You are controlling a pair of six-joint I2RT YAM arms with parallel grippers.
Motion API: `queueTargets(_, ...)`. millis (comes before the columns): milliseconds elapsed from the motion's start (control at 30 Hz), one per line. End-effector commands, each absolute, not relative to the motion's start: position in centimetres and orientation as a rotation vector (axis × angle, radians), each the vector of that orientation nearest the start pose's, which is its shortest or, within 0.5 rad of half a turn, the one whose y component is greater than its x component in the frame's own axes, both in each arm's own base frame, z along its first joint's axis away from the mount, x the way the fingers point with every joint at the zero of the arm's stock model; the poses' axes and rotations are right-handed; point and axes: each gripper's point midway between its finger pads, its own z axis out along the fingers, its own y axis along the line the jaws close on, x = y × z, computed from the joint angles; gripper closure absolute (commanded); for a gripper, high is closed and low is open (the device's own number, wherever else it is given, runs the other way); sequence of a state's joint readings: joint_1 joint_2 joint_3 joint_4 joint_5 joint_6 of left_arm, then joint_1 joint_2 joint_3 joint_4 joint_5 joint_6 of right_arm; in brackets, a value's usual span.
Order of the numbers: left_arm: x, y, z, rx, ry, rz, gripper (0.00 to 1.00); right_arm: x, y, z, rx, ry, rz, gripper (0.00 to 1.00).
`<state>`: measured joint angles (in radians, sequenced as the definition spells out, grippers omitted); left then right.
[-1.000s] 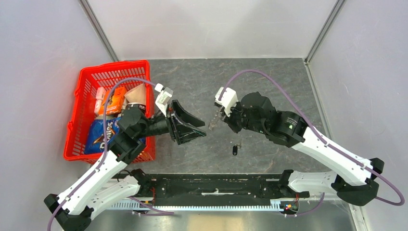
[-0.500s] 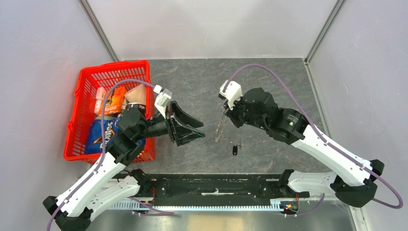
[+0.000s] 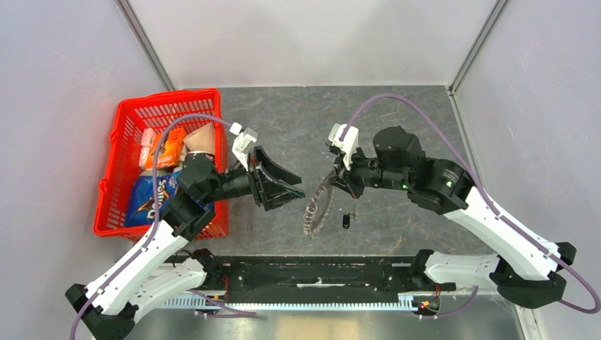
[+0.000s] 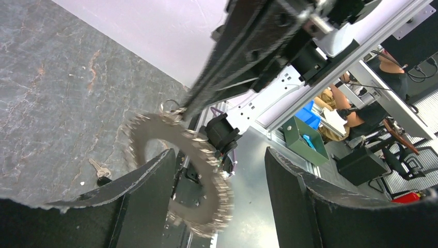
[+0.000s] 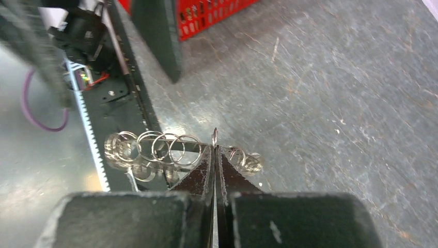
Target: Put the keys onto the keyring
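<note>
Just right of the red basket (image 3: 127, 134), the left gripper (image 3: 294, 188) hangs released, jaws wide and empty, facing the keyring (image 3: 317, 205). The ring dangles blurred above the table (image 3: 283, 113) at mid-scene, pinched by its rim in the clenched right gripper (image 3: 336, 178). The keys (image 3: 346, 221), one small black-headed piece, lie on the table just right of the ring's low end, touched by neither arm. That tip-only pinch looks thin: a swinging ring may twist free, or the left jaws may knock it loose.

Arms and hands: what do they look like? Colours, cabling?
Same build: left arm and right arm have white links, black joints, and a purple cable to a white wrist block. The left hand and right hand are black, each with two flat tapered fingers.
</note>
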<state>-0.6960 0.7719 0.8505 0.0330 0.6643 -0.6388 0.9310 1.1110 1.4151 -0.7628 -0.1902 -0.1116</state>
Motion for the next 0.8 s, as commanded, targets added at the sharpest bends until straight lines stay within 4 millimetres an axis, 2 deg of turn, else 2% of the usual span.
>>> queueTargets(0,12.5,-27.2,39.3,0.685,1.452,-1.523,0.29,14.2,26.7,39.1,-1.142,1.618,0.827,1.00)
queueTargets(67,12.2,-27.4,39.8,0.692,1.433,-1.553,0.29,16.2,25.3,39.1,-1.036,1.678,0.698,1.00)
queueTargets(200,11.7,-27.4,40.8,0.702,1.385,-1.596,0.29,13.1,26.7,38.9,-1.169,1.657,0.885,1.00)
queueTargets(267,11.8,-27.6,41.0,0.703,1.375,-1.611,0.29,13.2,26.8,38.9,-1.157,1.652,0.889,1.00)
queueTargets(533,12.0,-28.6,41.9,0.719,1.327,-1.672,0.32,11.6,27.6,40.4,-1.174,1.614,1.011,1.00)
queueTargets(667,11.9,-28.7,42.2,0.727,1.301,-1.691,0.34,11.5,27.9,40.7,-1.155,1.618,1.039,1.00)
queueTargets(767,11.6,-28.6,42.3,0.739,1.283,-1.708,0.39,11.7,28.3,40.8,-1.115,1.642,1.060,1.00)
